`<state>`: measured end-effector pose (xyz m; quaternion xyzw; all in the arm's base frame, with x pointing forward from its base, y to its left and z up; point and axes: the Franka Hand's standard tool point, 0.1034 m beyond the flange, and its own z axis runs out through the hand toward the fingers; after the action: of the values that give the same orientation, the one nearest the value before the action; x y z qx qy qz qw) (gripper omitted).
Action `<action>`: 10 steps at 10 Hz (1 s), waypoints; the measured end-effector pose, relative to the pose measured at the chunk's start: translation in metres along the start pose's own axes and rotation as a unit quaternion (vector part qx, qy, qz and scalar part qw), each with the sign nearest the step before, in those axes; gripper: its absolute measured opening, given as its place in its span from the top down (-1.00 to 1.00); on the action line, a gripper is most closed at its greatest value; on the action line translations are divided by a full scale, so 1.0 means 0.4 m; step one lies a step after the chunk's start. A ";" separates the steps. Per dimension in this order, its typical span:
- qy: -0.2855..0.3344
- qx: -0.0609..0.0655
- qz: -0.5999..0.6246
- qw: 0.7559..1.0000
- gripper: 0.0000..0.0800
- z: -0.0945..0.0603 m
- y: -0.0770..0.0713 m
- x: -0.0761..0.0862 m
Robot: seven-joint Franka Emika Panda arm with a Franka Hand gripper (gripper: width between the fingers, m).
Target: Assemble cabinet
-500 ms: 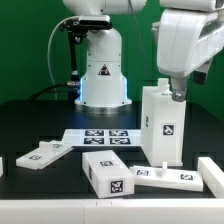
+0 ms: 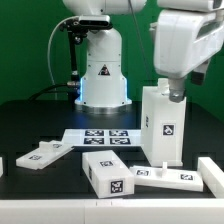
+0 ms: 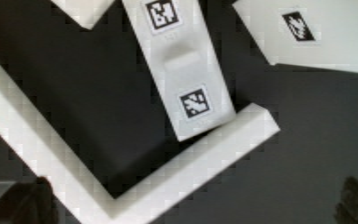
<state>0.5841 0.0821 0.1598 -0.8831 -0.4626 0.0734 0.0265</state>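
The tall white cabinet body (image 2: 163,125) stands upright at the exterior view's right, with a tag on its front. My gripper (image 2: 177,95) hangs beside it, to its right, near the height of its top. In the wrist view the white border on the table forms an L around the dark table top. The dark fingertips (image 3: 5,205) sit wide apart at the picture's edges, and the gripper (image 3: 185,208) is open with nothing held. A long flat panel with tags and a small knob (image 2: 165,177) lies on the table in front of the body, and it also shows in the wrist view (image 3: 181,70).
A small white tagged box (image 2: 110,172) lies front centre. A flat white piece (image 2: 42,154) lies at the left and another (image 2: 212,175) at the right edge. The marker board (image 2: 100,138) lies before the arm's base (image 2: 103,75). A tagged panel (image 3: 309,35) shows in the wrist view.
My gripper has stayed still beside the cabinet body. The parts have not moved.
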 end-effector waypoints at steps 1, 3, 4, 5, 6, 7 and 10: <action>0.000 -0.002 0.016 1.000 -0.99 0.000 0.029 -0.030; 0.018 -0.018 0.003 1.000 -0.99 0.032 0.077 -0.078; 0.020 -0.007 -0.015 1.000 -0.99 0.044 0.107 -0.123; 0.020 -0.009 0.016 1.000 -0.99 0.039 0.102 -0.112; 0.021 -0.008 0.008 1.000 -0.99 0.040 0.093 -0.100; 0.028 -0.011 0.023 0.999 -0.99 0.046 0.106 -0.112; 0.082 -0.027 0.166 0.982 -0.99 0.142 0.128 -0.157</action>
<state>0.5816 0.0002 0.1043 -0.9510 -0.3078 -0.0086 0.0282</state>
